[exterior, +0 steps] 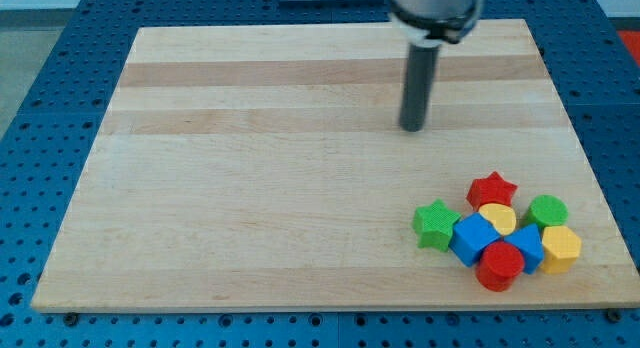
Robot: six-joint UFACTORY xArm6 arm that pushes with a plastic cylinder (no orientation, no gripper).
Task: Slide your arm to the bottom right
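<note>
My tip (pixel 412 128) rests on the wooden board (pixel 250 188) in the upper right part of the view, at the end of the dark rod. It stands apart from a tight cluster of blocks near the view's bottom right: a red star (pixel 492 189), a yellow heart (pixel 498 218), a green round block (pixel 548 210), a green star (pixel 436 225), a blue cube (pixel 473 238), a second blue block (pixel 526 246), a red cylinder (pixel 500 265) and a yellow hexagonal block (pixel 561 248). The tip is above and to the left of the cluster, touching none.
The board lies on a blue perforated table (pixel 40 108) that shows on all sides. The arm's grey mount (pixel 435 8) hangs over the board's top edge.
</note>
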